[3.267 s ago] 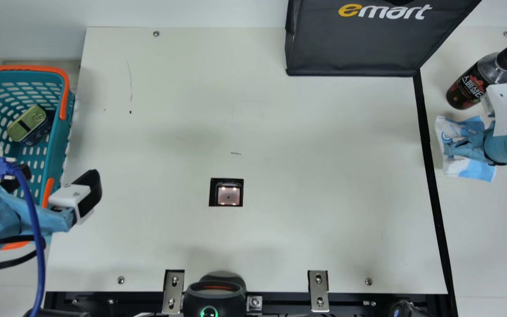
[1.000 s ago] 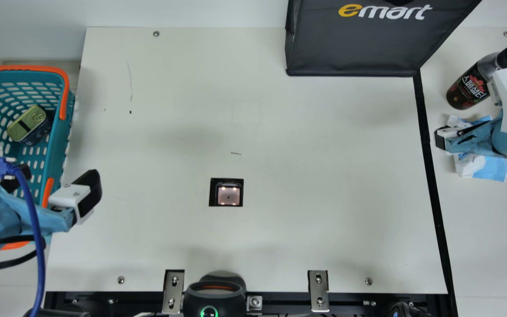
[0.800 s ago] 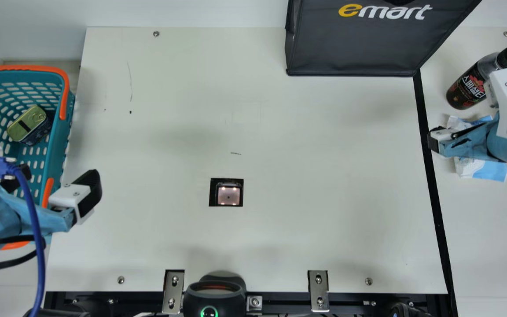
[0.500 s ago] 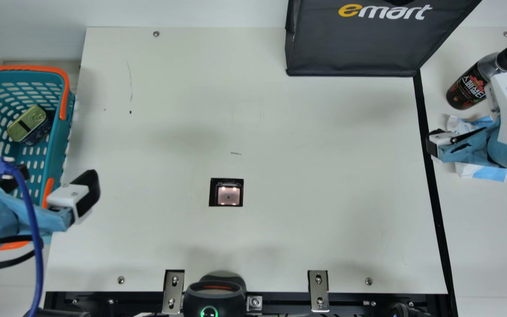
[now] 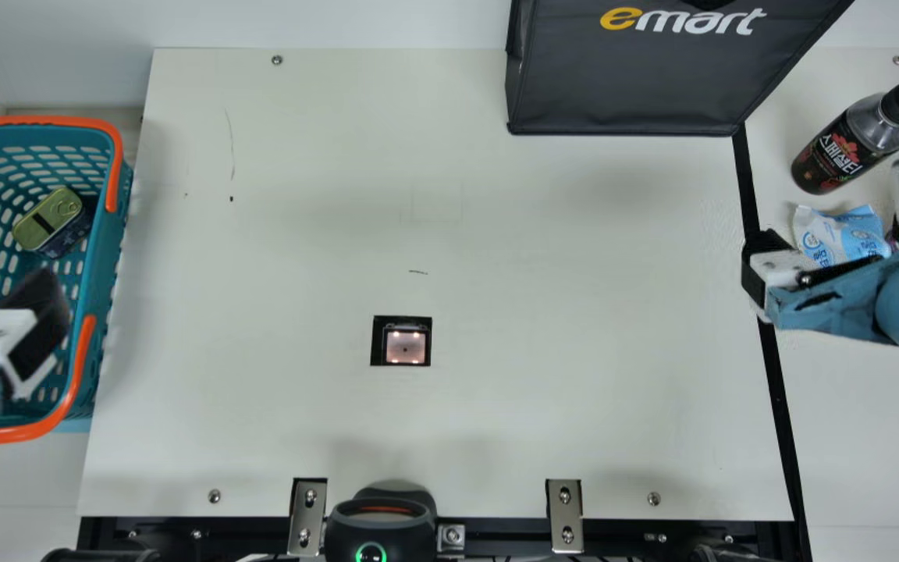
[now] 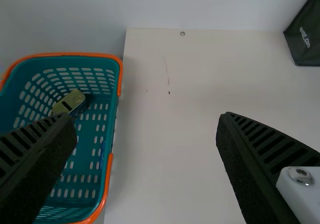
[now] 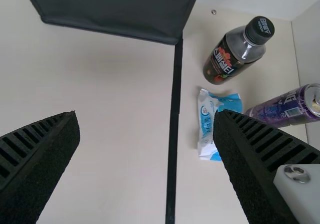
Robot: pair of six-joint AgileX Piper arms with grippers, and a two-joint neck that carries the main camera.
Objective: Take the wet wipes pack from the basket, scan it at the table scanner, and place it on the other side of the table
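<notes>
- Blue-and-white wipes pack (image 5: 836, 234) lies past the black strip (image 5: 744, 179), towards the table's (image 5: 574, 390) far right corner, near the bottle (image 5: 840, 156) — judged delivered.
- Right pincer (image 7: 146, 115): spread wide, nothing between its fingers. The step looks like clearing away; best to rise straight up, fingers apart, before swinging off, lest a ribbed pad snag the soft film or nudge the can (image 7: 280, 106).
- Left pincer (image 6: 145, 116): also spread and unloaded, by the basket (image 5: 44, 120) at the table's left edge. If it goes for the tin (image 5: 50, 218), it should clear the orange rim first.
- Labels: blue print on the pack's white film; pale lettering with a red motif on the bottle's dark label; yellow-and-white lettering on the black bag (image 5: 652, 78) at the far edge.
</notes>
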